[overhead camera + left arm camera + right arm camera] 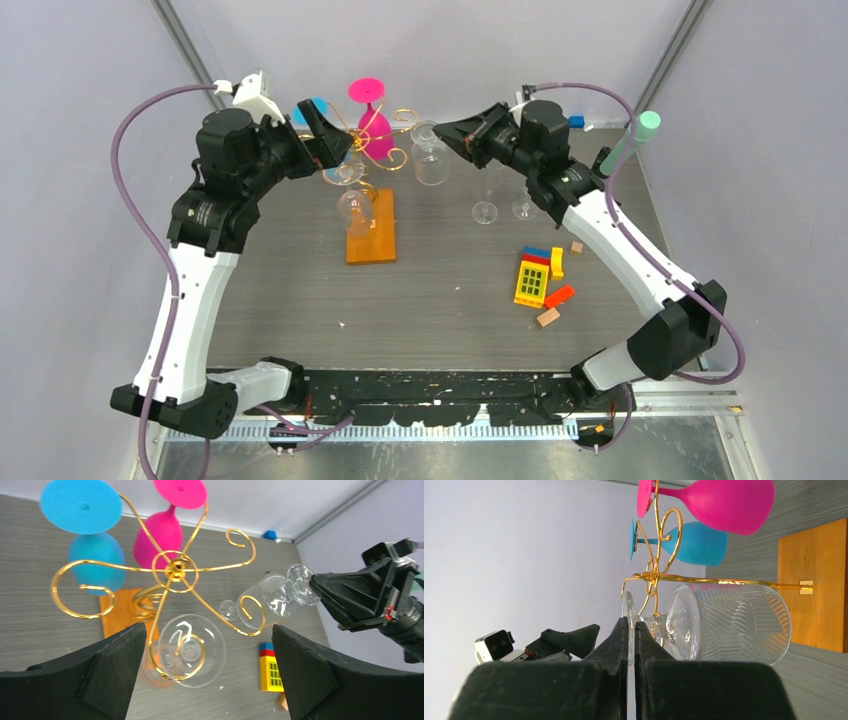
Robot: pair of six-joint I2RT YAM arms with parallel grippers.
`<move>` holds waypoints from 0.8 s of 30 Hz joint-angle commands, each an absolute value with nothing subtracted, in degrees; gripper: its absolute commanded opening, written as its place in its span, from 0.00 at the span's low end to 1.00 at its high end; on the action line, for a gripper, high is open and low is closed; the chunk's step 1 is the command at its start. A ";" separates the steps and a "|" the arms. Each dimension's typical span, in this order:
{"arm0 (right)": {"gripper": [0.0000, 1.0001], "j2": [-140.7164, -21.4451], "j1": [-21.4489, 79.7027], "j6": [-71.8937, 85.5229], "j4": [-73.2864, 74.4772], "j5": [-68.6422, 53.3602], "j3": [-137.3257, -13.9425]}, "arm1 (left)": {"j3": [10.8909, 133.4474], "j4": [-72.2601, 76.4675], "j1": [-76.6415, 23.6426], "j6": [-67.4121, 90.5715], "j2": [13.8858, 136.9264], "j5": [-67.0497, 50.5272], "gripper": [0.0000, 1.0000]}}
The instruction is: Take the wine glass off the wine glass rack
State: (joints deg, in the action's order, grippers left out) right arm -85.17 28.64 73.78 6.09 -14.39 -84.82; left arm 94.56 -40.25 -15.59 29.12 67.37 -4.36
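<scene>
Although the right tool (631, 626) is shut tight on the thin foot of the clear wine glass (734, 625), I judge the task only about half done. The glass hangs bowl-down in the air, just beside the right side of the wine glass rack (175, 570), near the far edge of the table (450, 310), and it is not yet carried away or set down. Whether its stem is fully out of the gold scroll, I cannot tell.

The left tool (208, 630) stands wide open above the rack and holds nothing.

The right wrist view shows the pinch on the foot plainly, which the top view does not give. The left wrist view looks down on the rack and shows a second clear glass (190, 650) in a scroll under the open tool. It also shows a pink glass (157, 537) and a blue glass (97, 560) on the far arms.
</scene>
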 commanded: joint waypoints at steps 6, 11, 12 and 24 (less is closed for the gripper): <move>0.00 -72.32 27.07 74.05 -4.55 -10.84 -81.34 | 92.54 -27.77 -15.38 41.07 69.30 -20.43 1.00; 0.00 -69.93 26.04 75.55 -8.09 -9.21 -81.90 | 90.52 -17.40 -16.67 53.28 71.46 -26.86 1.00; 0.00 -69.64 25.94 76.01 -9.95 -9.26 -82.04 | 90.19 -15.29 -17.19 55.42 72.06 -27.94 1.00; 0.00 -75.86 24.43 93.94 -33.63 -12.79 -84.48 | 90.21 -0.97 -20.57 71.55 79.69 -28.43 0.93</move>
